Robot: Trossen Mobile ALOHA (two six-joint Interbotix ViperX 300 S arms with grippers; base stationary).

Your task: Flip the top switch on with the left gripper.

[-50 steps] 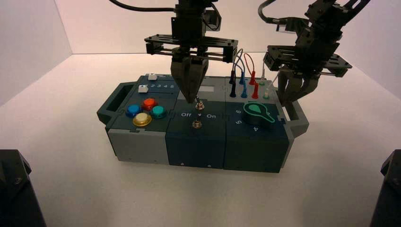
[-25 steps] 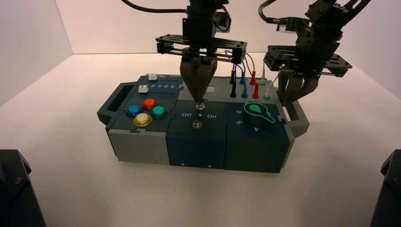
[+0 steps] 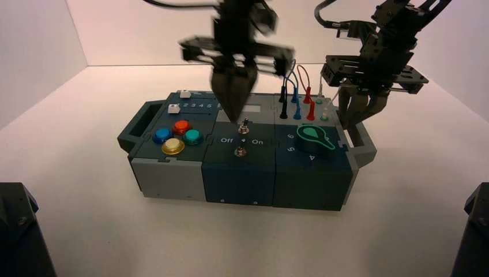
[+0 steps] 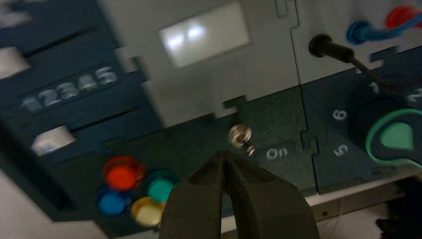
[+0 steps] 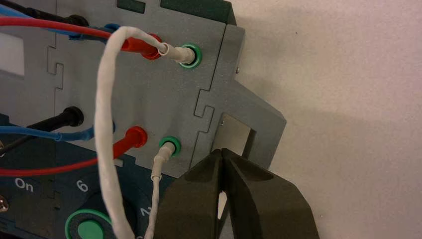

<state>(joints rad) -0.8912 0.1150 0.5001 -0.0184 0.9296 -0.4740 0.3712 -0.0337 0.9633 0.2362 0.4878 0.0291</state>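
Note:
The top switch [image 4: 240, 136] is a small silvery toggle on the box's dark middle panel, and its lever leans toward the "On" lettering [image 4: 276, 152]. In the high view the top switch [image 3: 244, 124] stands just right of my left gripper's tip. My left gripper [image 3: 235, 115] hangs above the panel, shut, with nothing between its fingers. In its wrist view the left gripper [image 4: 224, 155] sits just short of the switch without touching it. A second toggle [image 3: 240, 151] is nearer the front. My right gripper [image 3: 356, 120] is shut and idle over the box's right handle [image 5: 238, 135].
Blue, red, teal and yellow buttons [image 3: 175, 136] sit on the box's left part, with white sliders [image 3: 175, 108] behind them. A green knob [image 3: 315, 137] and plugged black, blue, red and white wires [image 3: 297, 104] fill the right part.
My left gripper swept right across the top switch, then lifted and drew back left. The lever, first under the tip, now stands free and leans toward On. The right arm stayed still.

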